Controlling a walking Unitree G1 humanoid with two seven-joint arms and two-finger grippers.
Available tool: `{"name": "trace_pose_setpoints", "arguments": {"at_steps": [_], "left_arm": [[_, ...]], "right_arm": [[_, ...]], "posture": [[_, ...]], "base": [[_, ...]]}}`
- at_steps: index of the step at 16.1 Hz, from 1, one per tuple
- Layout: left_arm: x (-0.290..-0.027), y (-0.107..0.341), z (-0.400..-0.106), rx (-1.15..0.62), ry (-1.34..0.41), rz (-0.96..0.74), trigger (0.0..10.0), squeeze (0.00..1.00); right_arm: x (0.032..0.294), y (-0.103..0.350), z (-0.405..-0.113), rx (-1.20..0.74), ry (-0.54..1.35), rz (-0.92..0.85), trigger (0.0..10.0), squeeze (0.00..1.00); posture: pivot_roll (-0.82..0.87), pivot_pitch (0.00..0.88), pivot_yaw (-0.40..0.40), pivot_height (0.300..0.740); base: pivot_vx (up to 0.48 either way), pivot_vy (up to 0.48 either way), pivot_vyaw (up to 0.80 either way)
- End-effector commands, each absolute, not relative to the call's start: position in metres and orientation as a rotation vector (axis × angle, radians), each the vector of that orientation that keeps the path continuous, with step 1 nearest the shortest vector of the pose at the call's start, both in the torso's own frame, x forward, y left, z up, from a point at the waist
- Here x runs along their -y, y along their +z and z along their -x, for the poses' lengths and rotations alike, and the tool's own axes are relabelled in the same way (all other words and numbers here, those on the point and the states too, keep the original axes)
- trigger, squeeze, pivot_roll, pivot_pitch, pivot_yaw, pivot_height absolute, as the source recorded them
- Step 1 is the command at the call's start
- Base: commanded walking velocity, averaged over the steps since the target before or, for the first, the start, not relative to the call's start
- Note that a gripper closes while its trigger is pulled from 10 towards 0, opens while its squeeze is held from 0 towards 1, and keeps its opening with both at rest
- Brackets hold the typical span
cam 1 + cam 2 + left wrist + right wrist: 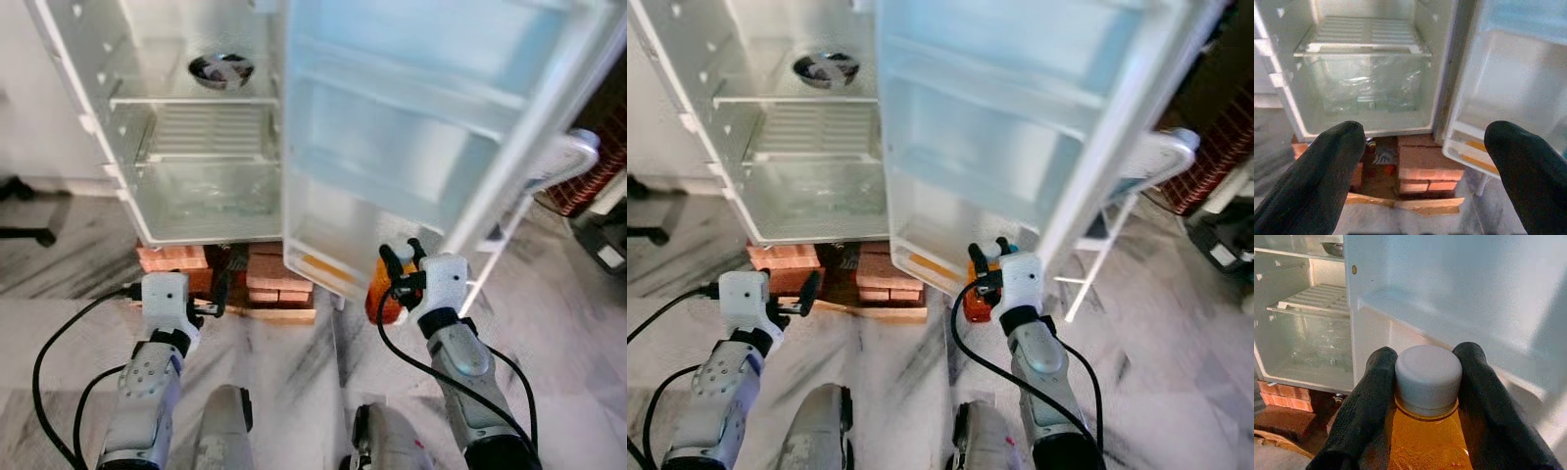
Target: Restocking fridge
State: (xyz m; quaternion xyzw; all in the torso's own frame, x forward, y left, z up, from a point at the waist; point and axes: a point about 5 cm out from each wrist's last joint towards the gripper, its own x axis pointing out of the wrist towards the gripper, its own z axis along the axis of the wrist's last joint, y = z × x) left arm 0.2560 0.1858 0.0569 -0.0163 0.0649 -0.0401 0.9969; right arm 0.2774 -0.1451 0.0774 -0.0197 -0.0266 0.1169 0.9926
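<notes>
Fridge [196, 147] filled the upper left of the frame, raised on bricks [265, 279], its door [421, 127] swung wide across the upper right with bare shelves. A bowl [221, 70] sat on an upper shelf inside. The right gripper [404, 258], low and right of centre, pinched a bottle [1427, 440] of orange liquid just under its white cap [1428, 377], close to the door's lowest shelf [323, 264]. The left gripper [211, 308], lower left, hung spread and empty. To do this well, the bottle probably needed lifting clear of the shelf lip, kept upright, then lowered until it stood before letting go.
</notes>
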Motion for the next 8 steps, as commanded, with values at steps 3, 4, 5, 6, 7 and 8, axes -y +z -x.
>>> {"name": "trace_pose_setpoints", "arguments": {"at_steps": [3, 4, 5, 6, 7, 8], "left_arm": [[-0.1859, 0.0557, -0.2544, -0.133, -0.094, 0.025, 10.0, 0.00], [-0.1856, 0.0557, -0.2543, -0.132, -0.094, 0.026, 10.0, 0.00], [-0.1855, 0.0557, -0.2542, -0.132, -0.094, 0.027, 10.0, 0.00], [-0.1854, 0.0557, -0.2542, -0.131, -0.094, 0.029, 10.0, 0.00], [-0.1852, 0.0555, -0.2542, -0.132, -0.097, 0.028, 10.0, 0.00], [-0.1850, 0.0555, -0.2544, -0.133, -0.100, 0.029, 10.0, 0.00]], "right_arm": [[0.1491, 0.0827, -0.2785, 0.082, 0.229, 0.043, 10.0, 0.00], [0.1487, 0.0824, -0.2782, 0.080, 0.231, 0.043, 10.0, 0.00], [0.1482, 0.0822, -0.2780, 0.080, 0.234, 0.040, 10.0, 0.00], [0.1471, 0.0820, -0.2780, 0.078, 0.244, 0.029, 10.0, 0.00], [0.1451, 0.0820, -0.2777, 0.078, 0.260, 0.019, 10.0, 0.00], [0.1427, 0.0824, -0.2769, 0.079, 0.279, 0.015, 10.0, 0.00]], "posture": [[0.09, 0.083, -0.053, 0.650], [0.09, 0.085, -0.052, 0.650], [0.09, 0.085, -0.052, 0.650], [0.09, 0.085, -0.050, 0.650], [0.09, 0.084, -0.048, 0.650], [0.09, 0.084, -0.048, 0.650]], "base": [[0.347, 0.000, 0.00], [0.337, 0.000, 0.00], [0.337, 0.000, 0.00], [0.330, 0.000, 0.00], [0.315, 0.000, 0.00], [0.277, 0.000, 0.00]]}}
